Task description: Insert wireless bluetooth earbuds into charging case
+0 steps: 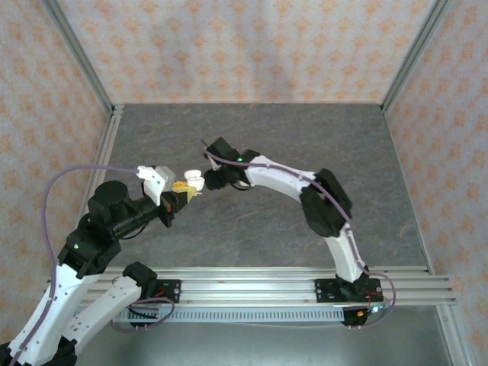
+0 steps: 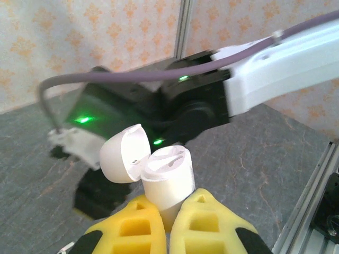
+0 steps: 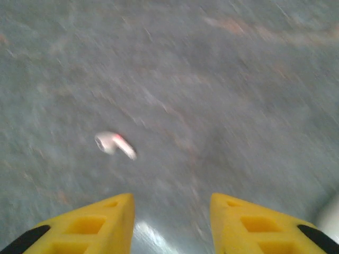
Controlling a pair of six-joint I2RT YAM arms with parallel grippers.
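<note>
Left gripper (image 2: 170, 205) clamped on charging case (image 2: 168, 179), yellow fingers (image 2: 139, 222) squeezing lower body, case held off table, tilted, lid (image 2: 123, 154) flipped open to left on hinge. Cannot tell if sockets on top hold anything. Top view: case (image 1: 193, 178) at left gripper (image 1: 181, 189), right gripper (image 1: 208, 180) just beside it, mid-table. Right gripper (image 3: 170, 201) fingers apart, holding nothing, above grey table (image 3: 249, 79). One earbud (image 3: 113, 144) lying flat on table ahead of right gripper's left finger, blurred, not touching fingers
</note>
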